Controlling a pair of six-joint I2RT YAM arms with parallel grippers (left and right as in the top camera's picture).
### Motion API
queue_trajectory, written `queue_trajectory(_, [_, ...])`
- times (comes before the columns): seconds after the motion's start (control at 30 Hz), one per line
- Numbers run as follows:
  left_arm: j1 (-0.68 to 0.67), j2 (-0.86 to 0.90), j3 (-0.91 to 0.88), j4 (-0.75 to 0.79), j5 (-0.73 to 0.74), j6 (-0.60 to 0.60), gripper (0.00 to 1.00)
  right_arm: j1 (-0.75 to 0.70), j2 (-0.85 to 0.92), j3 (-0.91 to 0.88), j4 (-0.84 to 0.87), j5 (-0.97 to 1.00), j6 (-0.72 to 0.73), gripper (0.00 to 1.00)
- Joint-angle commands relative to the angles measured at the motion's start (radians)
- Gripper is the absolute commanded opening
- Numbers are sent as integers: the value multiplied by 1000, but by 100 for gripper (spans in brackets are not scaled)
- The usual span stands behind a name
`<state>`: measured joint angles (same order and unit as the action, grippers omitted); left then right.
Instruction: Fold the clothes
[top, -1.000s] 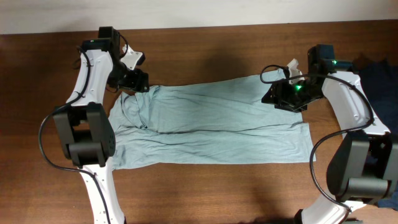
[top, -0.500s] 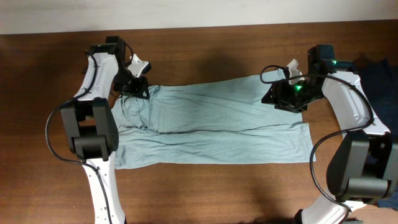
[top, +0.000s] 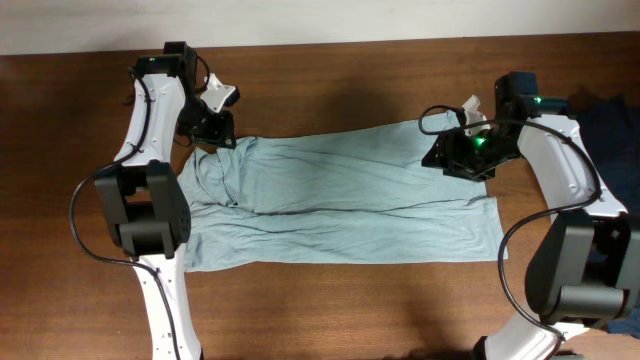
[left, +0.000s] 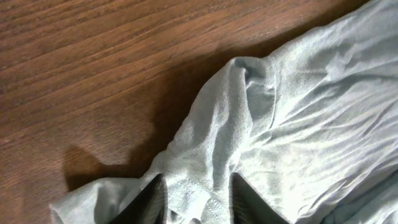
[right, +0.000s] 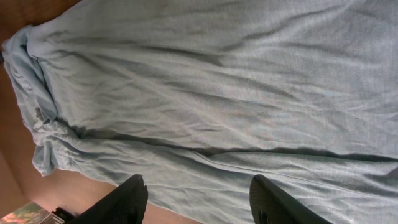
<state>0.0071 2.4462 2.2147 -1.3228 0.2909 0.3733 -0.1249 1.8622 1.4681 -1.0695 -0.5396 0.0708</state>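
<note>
- Task item: one pale grey-blue short-sleeved T-shirt of thin wrinkly fabric (top: 340, 210), flat mid-way on the brown wooden table (top: 330, 80). Its long axis runs from the left edge to the right edge.
- My left gripper (left: 196, 204) is at the shirt's far-left corner, fingers part-spread astride a cloth ridge and not clamped.
- My right gripper (right: 202, 199) is above the far-right corner, fingers wide apart and holding nothing.
- Judgement: each arm is nearest its own far corner, so the fold would go towards the near edge.
- Count: one shirt, two grippers, one dark navy garment (top: 612, 115) at the right edge.
</note>
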Motion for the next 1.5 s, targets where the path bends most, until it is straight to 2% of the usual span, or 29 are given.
queue_trajectory(0.0, [0,-5,12,7,-53,3,62,-6,-12,10,-1,10,-12,58])
queue_trajectory(0.13, [4,-4,11,60,-73,2,66,-6,-12,10,-1,10,-12,58])
queue_trajectory(0.4, [2,8,10,73,-40,3,61,-6,-12,10,-2,9,-11,58])
queue_trajectory(0.53, [2,40,10,48,-24,3,49,-6,-12,10,-8,10,-11,58])
queue_trajectory(0.63, [2,43,10,50,-25,3,32,-6,-12,10,-9,10,-11,58])
queue_trajectory(0.87, [2,43,10,45,-24,3,26,-6,-12,10,-9,10,-11,58])
queue_trajectory(1.1, [2,42,15,-9,-4,2,1,-6,-12,10,-9,10,-11,58])
queue_trajectory(1.23, [2,42,86,-109,73,-15,0,-6,-12,10,-8,10,-11,58])
queue_trajectory(1.4, [-35,42,240,-249,84,-37,1,-6,-12,10,-5,10,-12,58])
queue_trajectory(1.47, [-61,42,247,-258,83,-36,0,-6,-12,10,-5,10,-11,58])
